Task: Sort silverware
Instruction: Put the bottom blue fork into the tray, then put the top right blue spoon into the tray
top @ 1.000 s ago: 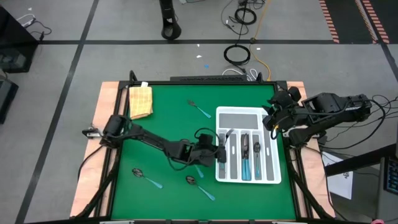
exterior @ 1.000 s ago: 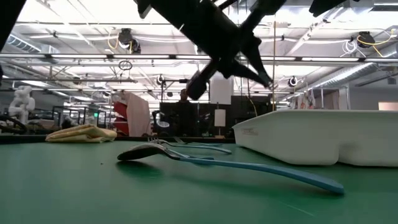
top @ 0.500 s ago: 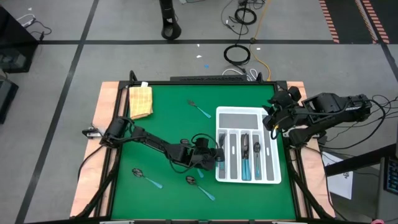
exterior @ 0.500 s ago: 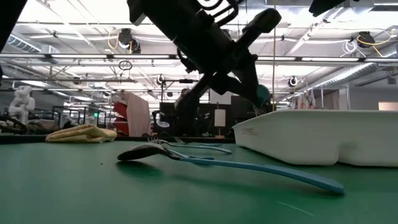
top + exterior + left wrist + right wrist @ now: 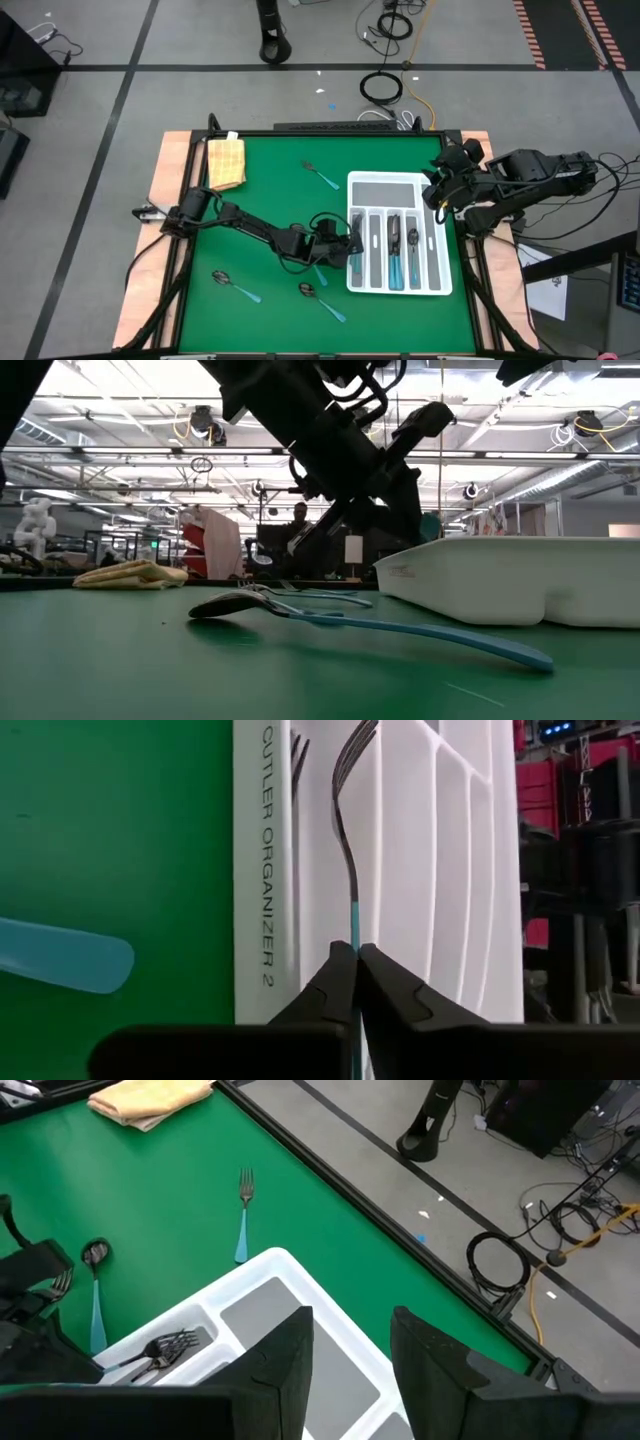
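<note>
Fingers [image 5: 335, 982] of the left gripper [image 5: 356, 960] pinch a fork [image 5: 347, 810] by its blue handle over the white tray's [image 5: 398, 184] leftmost slot; other slots hold cutlery. Right gripper [image 5: 350, 1342] waits half-spread at the tray's far right. Spoons [image 5: 237, 287] lie on the green tabletop [image 5: 270, 190]; the low view shows a workshop behind.

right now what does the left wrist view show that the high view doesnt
Only the left wrist view: the left gripper pinching a fork by its handle over the tray, and the tray's printed lettering. Only the high view: the right gripper waiting at the tray's far right side, the yellow cloth, and three loose pieces on the mat. Both show the tray and the left arm at its left side.
</note>
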